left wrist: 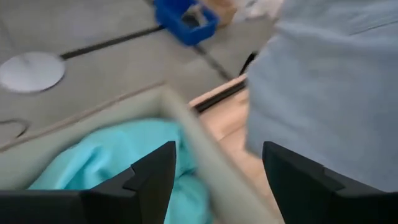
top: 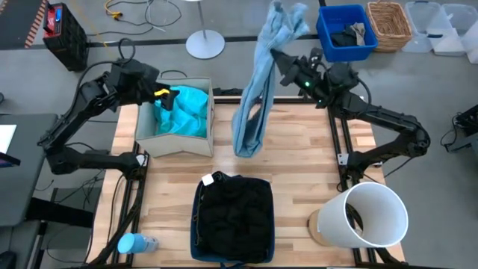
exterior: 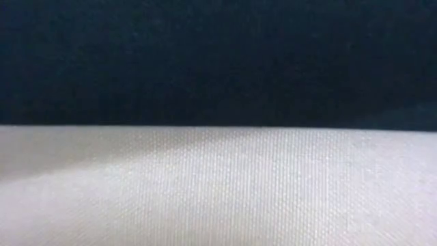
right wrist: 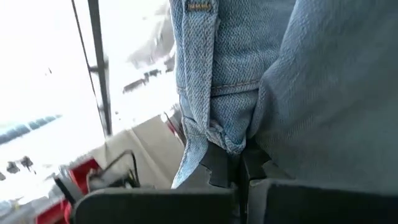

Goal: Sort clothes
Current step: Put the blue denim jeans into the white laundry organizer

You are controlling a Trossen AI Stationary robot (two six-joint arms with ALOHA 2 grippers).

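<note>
A robotics lab or workshop: a butcher-block table on a metal frame stands on a bare grey concrete floor, cables trailing at the frame's top, with plastic bins and a wicker basket upper right.

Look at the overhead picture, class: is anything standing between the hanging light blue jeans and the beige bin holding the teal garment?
Nothing visible does. The right hand, shut on the light blue jeans, holds them hanging over bare table just beside the beige bin. The left hand, open, hovers over the teal garment there.
</note>
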